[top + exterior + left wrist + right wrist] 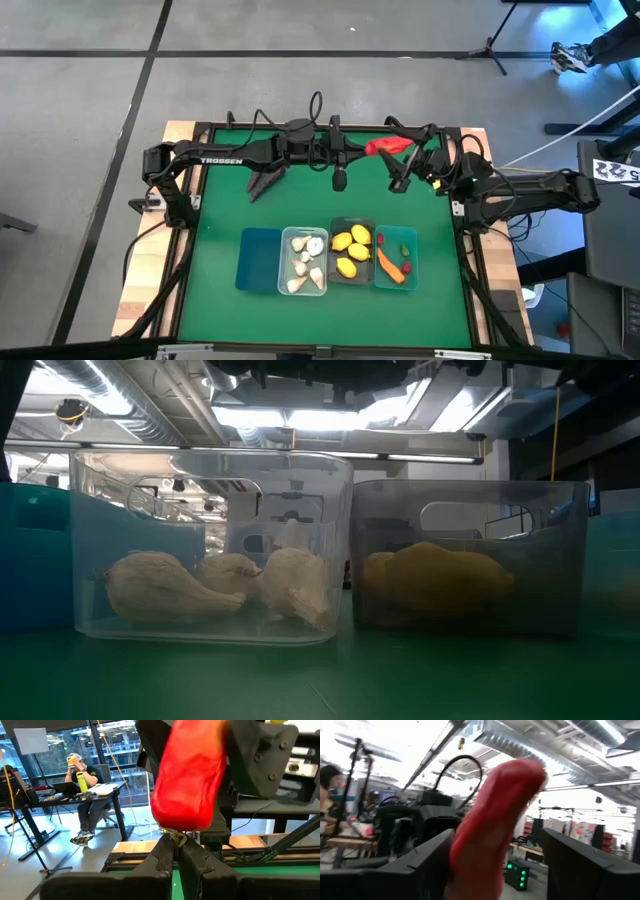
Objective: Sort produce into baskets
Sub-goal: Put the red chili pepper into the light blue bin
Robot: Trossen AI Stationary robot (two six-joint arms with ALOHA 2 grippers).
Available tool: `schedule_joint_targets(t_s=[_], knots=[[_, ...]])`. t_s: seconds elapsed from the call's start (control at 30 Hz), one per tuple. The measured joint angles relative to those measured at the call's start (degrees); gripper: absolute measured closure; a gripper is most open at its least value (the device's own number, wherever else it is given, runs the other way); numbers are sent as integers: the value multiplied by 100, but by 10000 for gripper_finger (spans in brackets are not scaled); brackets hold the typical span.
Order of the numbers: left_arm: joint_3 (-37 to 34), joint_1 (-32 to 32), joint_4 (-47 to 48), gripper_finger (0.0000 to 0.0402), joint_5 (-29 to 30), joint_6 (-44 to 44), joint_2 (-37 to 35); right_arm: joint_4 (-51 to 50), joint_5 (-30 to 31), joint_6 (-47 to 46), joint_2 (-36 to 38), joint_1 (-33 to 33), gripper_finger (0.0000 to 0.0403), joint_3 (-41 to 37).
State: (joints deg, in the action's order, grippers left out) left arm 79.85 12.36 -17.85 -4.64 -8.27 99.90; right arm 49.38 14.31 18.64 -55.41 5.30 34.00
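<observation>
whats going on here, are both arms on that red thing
Looks like a handover. The left tool is shut on the stem of a red pepper above the table's far edge, and the right tool stands open around it. Garlic fills the clear basket, lemons the dark grey basket; the blue basket looks empty.

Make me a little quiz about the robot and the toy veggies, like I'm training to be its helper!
1. True or false: the lemons lie in the dark grey basket.
2. Which basket holds the garlic bulbs? A) teal B) clear C) blue
3. Fill in: the left gripper has its jaws ____ on the stem of the red pepper.

Key: 1 true; 2 B, the clear basket; 3 shut.
</observation>
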Motion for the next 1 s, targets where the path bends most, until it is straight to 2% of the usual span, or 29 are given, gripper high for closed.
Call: schedule_joint_targets(t_s=[0.17,0.27,0.47,0.6,0.7,0.87,1.0], knots=[[0,0,0,387,0,5,2,156,124,17,-77,0,113,0],[0,0,19,386,0,1,2,158,122,10,-81,-2,129,0],[0,0,70,394,1,-20,2,151,117,-14,-84,-2,208,0],[2,11,68,381,23,27,2,132,90,-28,-87,-9,265,0],[4,9,107,374,105,68,2,112,80,-33,-91,-9,291,0],[9,7,477,357,109,-118,2,173,126,-29,-83,-2,284,0],[9,3,921,325,261,-442,-1,196,122,-27,-84,-2,273,0]])
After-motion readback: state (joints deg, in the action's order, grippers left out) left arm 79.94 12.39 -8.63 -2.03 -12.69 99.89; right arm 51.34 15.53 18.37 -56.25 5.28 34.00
